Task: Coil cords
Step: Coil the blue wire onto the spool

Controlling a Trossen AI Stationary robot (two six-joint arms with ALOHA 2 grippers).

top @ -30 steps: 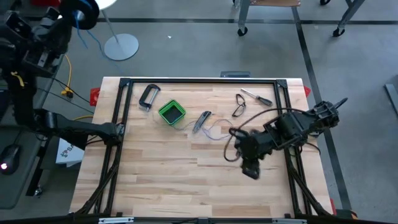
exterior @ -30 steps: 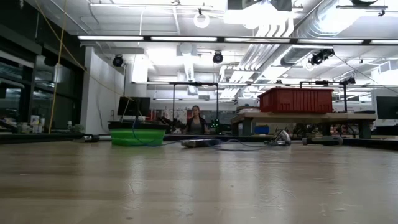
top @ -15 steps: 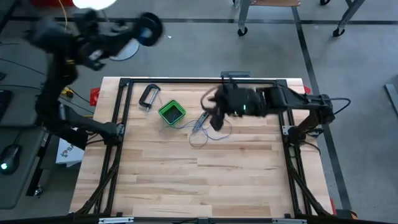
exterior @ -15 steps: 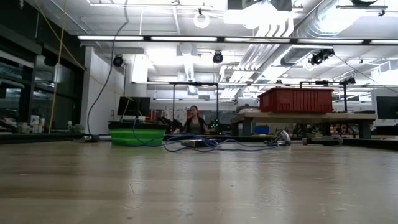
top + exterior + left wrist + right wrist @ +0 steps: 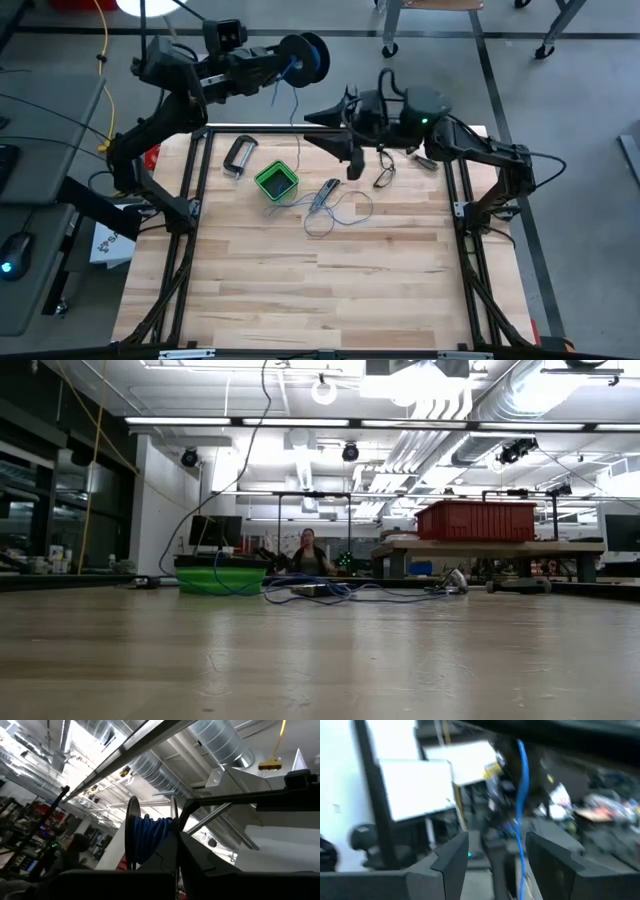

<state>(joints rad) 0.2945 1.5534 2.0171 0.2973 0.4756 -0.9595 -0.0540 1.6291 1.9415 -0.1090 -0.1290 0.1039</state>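
Right pincer [image 5: 335, 137]: standing partly open over the counter's far edge, wire [image 5: 521, 790] running between the fingers [image 5: 451, 854], contact not discernible. It has swung there from the counter's right side.

Left pincer [image 5: 282, 62]: clamped shut on the spool [image 5: 305, 58], now lifted beyond the far edge.

Wire: hanging from the spool, slack looping on the counter [image 5: 300, 290] near the green box [image 5: 276, 181]; winding looks under way.

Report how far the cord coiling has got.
Done: some blue wire already sits wound on the spool.
In hand: the left gripper holds the spool high beyond the table; the right gripper, fingers open, is near the hanging wire.
Left: loose loops still lie on the table by the green box.
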